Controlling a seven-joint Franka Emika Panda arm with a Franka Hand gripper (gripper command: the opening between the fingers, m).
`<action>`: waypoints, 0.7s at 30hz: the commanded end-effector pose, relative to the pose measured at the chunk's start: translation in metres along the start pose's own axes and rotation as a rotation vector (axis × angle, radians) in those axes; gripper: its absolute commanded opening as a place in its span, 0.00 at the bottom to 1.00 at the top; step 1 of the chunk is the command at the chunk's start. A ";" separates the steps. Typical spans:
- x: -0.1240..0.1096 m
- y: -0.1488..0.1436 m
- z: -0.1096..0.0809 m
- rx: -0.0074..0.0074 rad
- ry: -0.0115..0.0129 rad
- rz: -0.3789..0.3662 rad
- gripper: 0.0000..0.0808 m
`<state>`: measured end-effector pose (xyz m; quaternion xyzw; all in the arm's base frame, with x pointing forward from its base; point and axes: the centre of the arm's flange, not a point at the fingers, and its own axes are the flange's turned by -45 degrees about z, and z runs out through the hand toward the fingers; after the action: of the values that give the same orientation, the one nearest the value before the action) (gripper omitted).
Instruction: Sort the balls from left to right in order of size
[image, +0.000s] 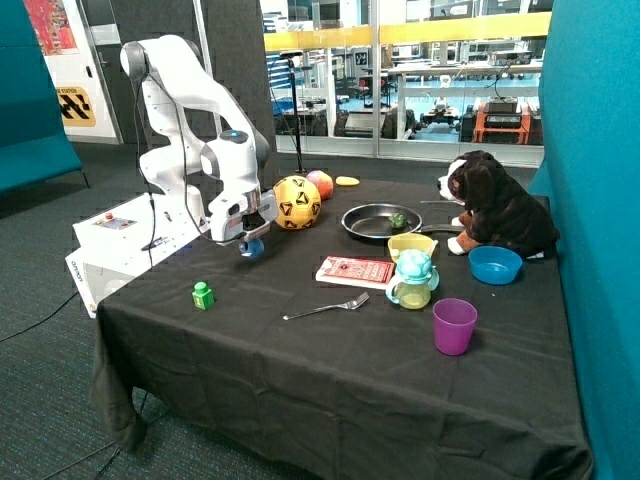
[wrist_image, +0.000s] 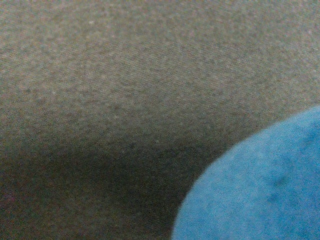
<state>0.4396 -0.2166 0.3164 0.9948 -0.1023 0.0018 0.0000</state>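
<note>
My gripper (image: 249, 243) is shut on a small blue ball (image: 251, 248) and holds it just above the black tablecloth, near the table's back left edge. In the wrist view the blue ball (wrist_image: 260, 190) fills one corner, with dark cloth and its shadow behind it. A large yellow ball with black markings (image: 296, 202) sits on the table just behind the gripper. A smaller orange-pink ball (image: 320, 183) sits behind the yellow one.
A green block (image: 203, 295) lies near the left edge, a fork (image: 327, 308) in the middle, and a red book (image: 355, 271) beside it. A pan (image: 378, 221), a lidded cup (image: 413, 278), a purple cup (image: 454, 326), a blue bowl (image: 495, 264) and a plush dog (image: 495, 205) stand to the right.
</note>
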 end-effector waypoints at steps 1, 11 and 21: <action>0.000 -0.004 -0.003 -0.0003 -0.0036 -0.010 1.00; -0.008 0.009 -0.003 -0.0004 -0.0036 0.027 1.00; -0.013 0.017 -0.002 -0.0004 -0.0036 0.036 1.00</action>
<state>0.4296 -0.2249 0.3183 0.9934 -0.1146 0.0011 -0.0023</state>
